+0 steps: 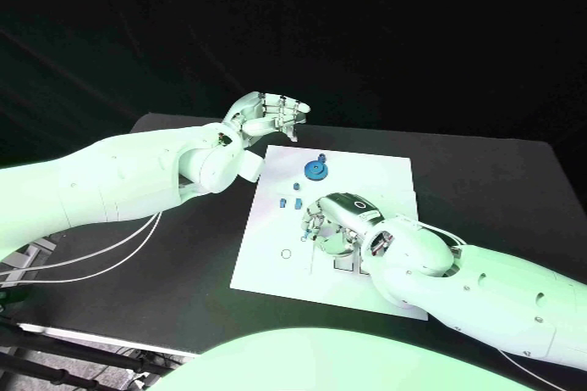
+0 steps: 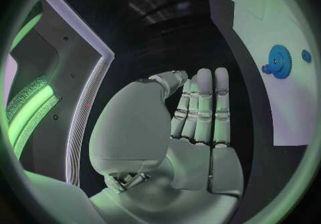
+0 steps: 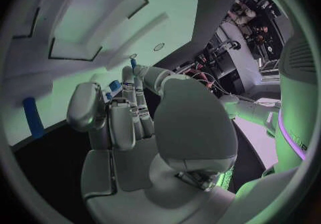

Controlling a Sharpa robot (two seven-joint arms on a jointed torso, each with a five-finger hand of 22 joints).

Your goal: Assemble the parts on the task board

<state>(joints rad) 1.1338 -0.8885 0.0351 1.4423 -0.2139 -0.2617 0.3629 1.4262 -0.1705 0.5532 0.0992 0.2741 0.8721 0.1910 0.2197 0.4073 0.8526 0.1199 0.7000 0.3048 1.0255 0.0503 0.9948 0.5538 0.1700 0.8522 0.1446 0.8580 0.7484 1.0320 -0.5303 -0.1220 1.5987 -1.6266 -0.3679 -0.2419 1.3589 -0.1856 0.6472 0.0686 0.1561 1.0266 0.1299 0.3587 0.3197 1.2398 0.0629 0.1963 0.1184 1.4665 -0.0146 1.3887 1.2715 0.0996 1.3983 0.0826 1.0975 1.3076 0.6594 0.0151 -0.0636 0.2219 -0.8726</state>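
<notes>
blue gear (image 1: pixel 317 168) on white task board (image 1: pixel 382 175)

Arms: two thick, white, smooth-shelled limbs with rounded, bulbous segments; left arm (image 1: pixel 122 183), right arm (image 1: pixel 489 293).
Cables: thin pale cables (image 1: pixel 92 255) run loose under the left arm; one thin cable trails below the right arm.
Left hand (image 1: pixel 263 115): pale grey, many-fingered, with segmented fingers (image 2: pixel 204 106), a smooth domed thumb base and a small exposed mechanism at the wrist.
Right hand (image 1: pixel 343 221): silver, with a dark ring marking on its back, ribbed fingers (image 3: pixel 127 117) and a large rounded shell.
</notes>
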